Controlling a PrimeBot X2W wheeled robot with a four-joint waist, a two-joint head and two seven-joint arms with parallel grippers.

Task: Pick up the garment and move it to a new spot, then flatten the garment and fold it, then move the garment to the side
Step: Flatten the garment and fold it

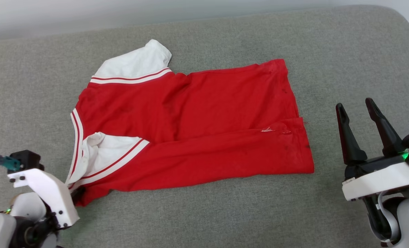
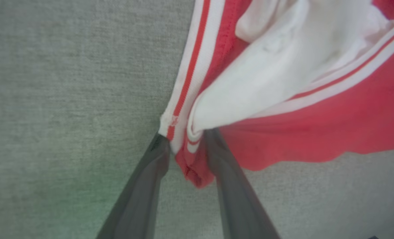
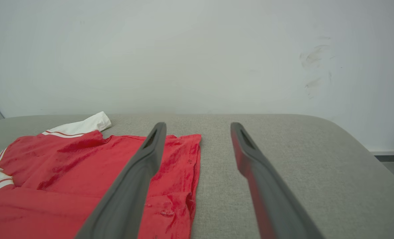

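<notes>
The left end effector (image 2: 185,141) is pinching the near corner of the garment (image 1: 197,131), where the striped white trim meets the red fabric. The right end effector (image 1: 356,105) is holding its fingers spread, near the hem but apart from it. The garment is lying flat, folded lengthwise, on the grey fabric surface (image 1: 328,51).

A bare indoor room, its kind unclear: a grey fabric-covered worktop (image 1: 225,213) with a rounded corner against a scuffed white wall (image 3: 197,59).
</notes>
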